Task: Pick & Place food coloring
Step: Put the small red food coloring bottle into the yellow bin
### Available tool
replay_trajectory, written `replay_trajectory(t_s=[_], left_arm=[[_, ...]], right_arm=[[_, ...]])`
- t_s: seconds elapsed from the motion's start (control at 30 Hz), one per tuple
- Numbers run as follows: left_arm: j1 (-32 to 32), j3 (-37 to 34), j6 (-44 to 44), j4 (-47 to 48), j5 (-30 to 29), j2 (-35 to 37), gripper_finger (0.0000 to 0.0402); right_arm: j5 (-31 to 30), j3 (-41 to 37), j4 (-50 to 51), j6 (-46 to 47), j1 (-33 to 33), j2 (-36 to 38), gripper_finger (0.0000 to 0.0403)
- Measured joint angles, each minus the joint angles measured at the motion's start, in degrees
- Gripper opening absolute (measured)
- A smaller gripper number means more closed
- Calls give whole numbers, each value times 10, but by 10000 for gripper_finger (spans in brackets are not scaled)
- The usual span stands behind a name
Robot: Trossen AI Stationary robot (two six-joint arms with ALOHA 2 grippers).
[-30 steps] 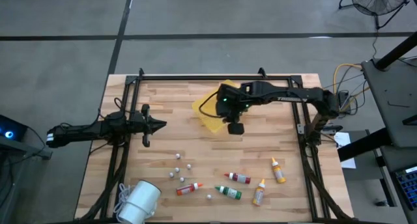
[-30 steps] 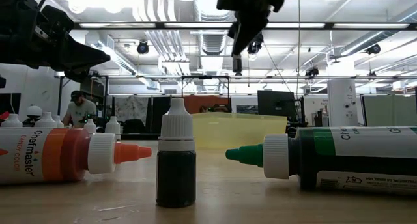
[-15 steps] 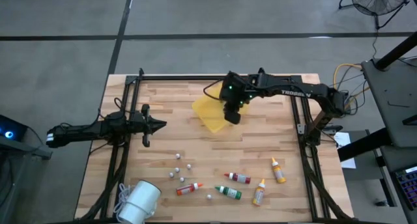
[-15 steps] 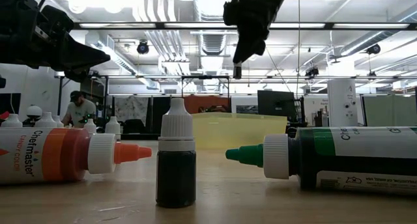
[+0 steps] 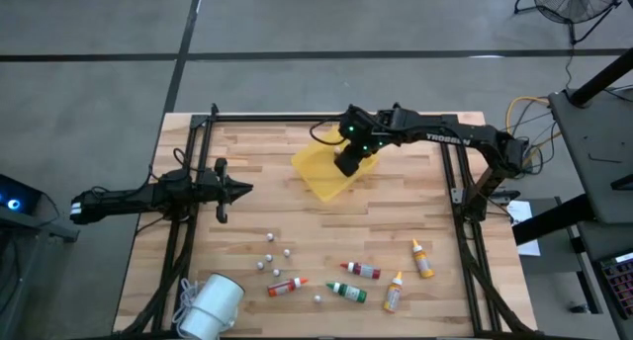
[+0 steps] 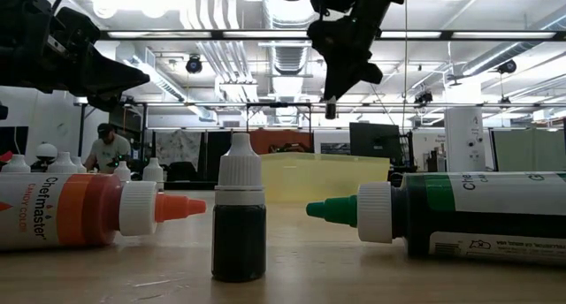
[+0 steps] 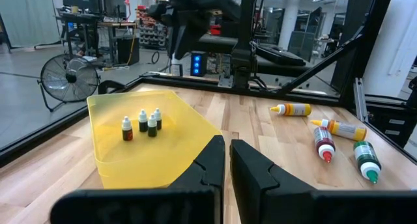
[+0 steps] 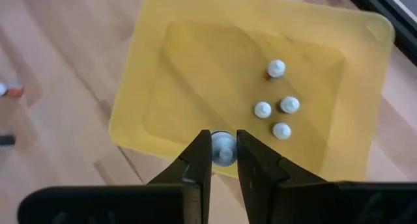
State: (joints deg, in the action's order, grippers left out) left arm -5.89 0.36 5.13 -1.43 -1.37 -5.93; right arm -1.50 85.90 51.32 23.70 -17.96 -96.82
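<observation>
Right gripper [image 8: 223,160] hung above yellow tray [image 5: 318,175] near surface's far edge, fingers clamped on 1 small white-capped bottle [image 8: 223,148], 4 small bottles [image 8: 276,105] stood in tray, left gripper [image 5: 242,189] waited at left edge, fingers together.

A large open robotics lab or industrial workshop: bare ceiling ducts [image 6: 265,57] and strip lights run overhead, with a grey concrete floor [image 5: 297,24] around the pale wooden-plank tabletop [image 5: 396,231]. A black pedestal fan [image 7: 71,74] stands near cluttered equipment benches [image 7: 98,22], and a seated person [image 6: 108,149] works at 9 o'clock in the low view.
</observation>
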Motion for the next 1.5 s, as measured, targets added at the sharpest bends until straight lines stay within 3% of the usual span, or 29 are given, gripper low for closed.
replay_trajectory(t_s=[0.37, 0.67, 1.5], left_arm=[[0, 0, 0, 0, 0, 0, 0], [1, 0, 0, 0, 0, 0, 0], [0, 0, 0, 0, 0, 0, 0]], right_arm=[[-76, -58, -44, 63, 7, 1, 48], [-77, -130, -125, 118, 9, 1, 48], [-113, -249, -255, 127, 20, 1, 48]])
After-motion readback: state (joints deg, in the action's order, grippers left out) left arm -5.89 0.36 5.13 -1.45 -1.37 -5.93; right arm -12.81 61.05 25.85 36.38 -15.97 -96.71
